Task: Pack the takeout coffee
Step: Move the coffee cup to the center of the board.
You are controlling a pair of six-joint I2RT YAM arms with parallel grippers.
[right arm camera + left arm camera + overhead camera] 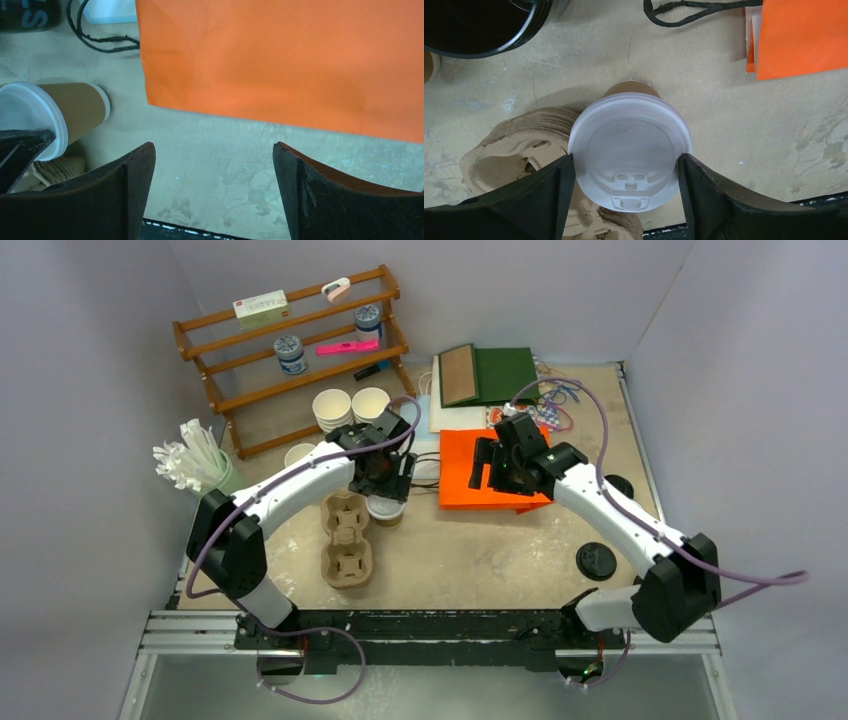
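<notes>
A takeout coffee [386, 510], a brown paper cup with a white lid [630, 150], stands on the table beside the cardboard cup carrier [346, 540]. My left gripper [626, 170] is over it from above, and both fingers touch the lid's sides. In the right wrist view the same coffee [75, 112] shows at the left with a left finger against its lid. My right gripper [212, 170] hangs open over bare table at the near edge of the flat orange bag [280, 55], with nothing between its fingers.
The carrier [509, 150] lies just left of the cup. A black cup [479, 25] stands behind it. White stacked cups [333, 408], a wooden shelf [290, 350] and straws [190, 465] fill the back left. Two black lids [596, 560] lie at the right.
</notes>
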